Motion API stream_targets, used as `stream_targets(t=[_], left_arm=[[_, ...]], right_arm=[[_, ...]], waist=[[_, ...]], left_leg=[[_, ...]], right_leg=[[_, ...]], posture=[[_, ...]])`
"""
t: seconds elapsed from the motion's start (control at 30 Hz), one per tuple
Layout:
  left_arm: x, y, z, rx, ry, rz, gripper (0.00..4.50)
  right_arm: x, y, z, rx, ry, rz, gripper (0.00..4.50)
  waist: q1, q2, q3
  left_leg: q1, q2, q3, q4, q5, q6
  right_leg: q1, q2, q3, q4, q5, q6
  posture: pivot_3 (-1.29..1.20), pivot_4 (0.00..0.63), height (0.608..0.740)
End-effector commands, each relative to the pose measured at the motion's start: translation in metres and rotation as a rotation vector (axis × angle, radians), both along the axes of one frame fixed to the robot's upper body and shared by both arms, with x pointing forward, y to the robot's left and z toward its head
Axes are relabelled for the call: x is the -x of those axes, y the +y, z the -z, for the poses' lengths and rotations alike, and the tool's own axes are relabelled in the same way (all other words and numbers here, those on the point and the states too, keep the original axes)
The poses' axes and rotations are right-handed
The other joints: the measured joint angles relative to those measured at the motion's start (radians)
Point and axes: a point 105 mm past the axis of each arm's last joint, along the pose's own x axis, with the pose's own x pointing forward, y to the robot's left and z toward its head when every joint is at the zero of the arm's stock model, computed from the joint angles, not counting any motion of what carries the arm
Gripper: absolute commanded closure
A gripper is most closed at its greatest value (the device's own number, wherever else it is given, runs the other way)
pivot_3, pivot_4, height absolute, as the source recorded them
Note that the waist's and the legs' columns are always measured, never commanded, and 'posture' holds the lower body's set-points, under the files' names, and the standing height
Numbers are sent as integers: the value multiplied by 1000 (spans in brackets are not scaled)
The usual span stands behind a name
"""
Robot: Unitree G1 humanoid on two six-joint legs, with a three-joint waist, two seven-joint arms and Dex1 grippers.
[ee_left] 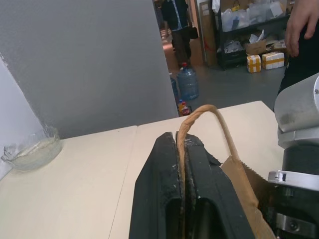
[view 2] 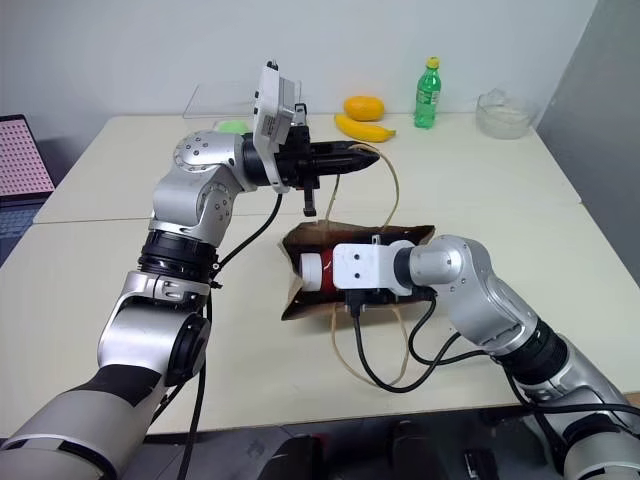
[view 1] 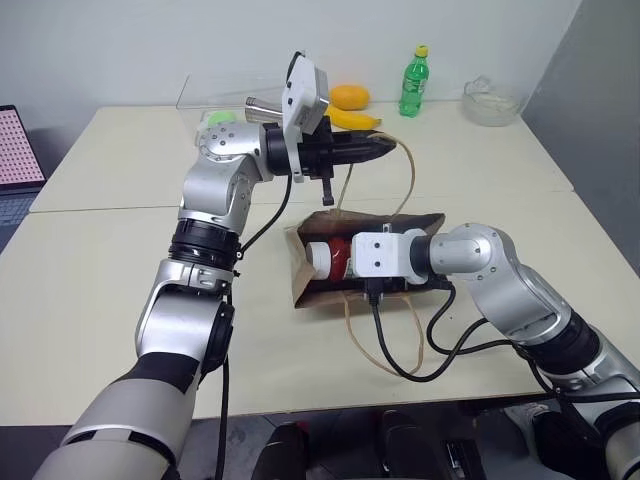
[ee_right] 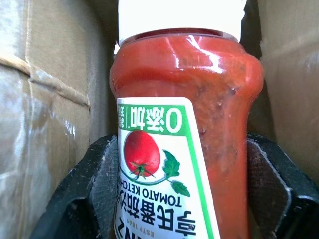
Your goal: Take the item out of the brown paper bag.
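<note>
The brown paper bag (view 1: 304, 284) stands on the table, mouth up. My left gripper (view 1: 378, 148) is shut on one tan handle (ee_left: 211, 113) and holds that loop up above the bag. The item (ee_right: 189, 99) is a red ketchup bottle with a white cap, lying in the bag's mouth (view 1: 330, 258). My right gripper (ee_right: 184, 199) reaches into the bag, its black fingers (ee_right: 84, 199) pressed against both sides of the bottle. The bag's second handle (view 1: 362, 340) hangs loose near the front.
At the table's far side stand a green bottle (view 1: 414, 80), a banana (view 1: 355, 119), an orange fruit (view 1: 350, 96) and a glass bowl (view 1: 490, 101). A clear box (view 1: 215, 95) is at the back left. A black cable (view 1: 405, 365) loops near the front edge.
</note>
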Motion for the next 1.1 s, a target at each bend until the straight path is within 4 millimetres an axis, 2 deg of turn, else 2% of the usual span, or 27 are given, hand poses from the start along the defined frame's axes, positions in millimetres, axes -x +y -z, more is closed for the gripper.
stream_targets(t=[0.03, 0.2, 0.37, 0.57, 0.7, 0.8, 0.93, 1.03, 1.1], left_arm=[[4, -2, -18, 19, -72, 3, 4500], [3, -2, -18, 19, -74, 3, 4500], [2, -3, -16, 20, -68, 0, 4500], [-2, -3, -14, 24, -40, -13, 4500], [-5, -2, -10, 16, -30, -21, 4500], [-6, -1, -9, 15, -27, -28, 4500], [-6, 2, -7, 9, -24, -38, 4500], [-6, 2, -6, 7, -25, -39, 4500], [-6, 1, -5, 6, -27, -38, 4500]], right_arm=[[12, 9, -33, -101, -83, -78, 1466], [21, 9, -57, -246, -39, -106, 1467], [39, 2, -78, -449, 104, -164, 1467], [60, -4, -104, -595, 175, -224, 1467], [62, -15, -127, -712, 192, -210, 1467], [51, -39, -152, -814, 108, -113, 1467], [28, -104, -183, -813, -177, 157, 1468], [11, -146, -173, -682, -277, 346, 1469], [-4, -174, -149, -556, -297, 468, 1483]], waist=[[0, 0, 0], [1, 0, 0], [1, 0, 0], [4, 0, 0], [4, 0, 0], [6, 0, 0], [17, 0, 0], [27, 0, 0], [28, 0, 0]], left_leg=[[0, 0, 0, 0, 0, 0], [0, 0, 0, 0, 0, 0], [0, 0, 0, 0, 0, 0], [0, 0, 0, 0, -2, 3], [0, 0, 0, 0, -2, 3], [0, 0, 0, 0, -2, 3], [0, -1, 0, 0, -2, 3], [0, -1, 1, -1, -2, 3], [-1, -1, 2, -1, -2, 4]], right_leg=[[0, 0, 0, 0, 0, 0], [0, 0, 0, 0, 0, 0], [0, 0, 0, 0, 0, 0], [0, 0, 0, 0, 0, 0], [0, 0, 0, 1, 0, 0], [0, 0, 0, 1, 0, 0], [0, -1, 0, 0, 0, 0], [1, -1, 0, -1, 0, 0], [1, -1, 0, -1, 0, 0]], posture=[[0, 150, 740], [0, 150, 740], [0, 150, 740], [0, 150, 740], [0, 150, 740], [0, 150, 740], [0, 150, 740], [0, 150, 740], [0, 150, 740]])
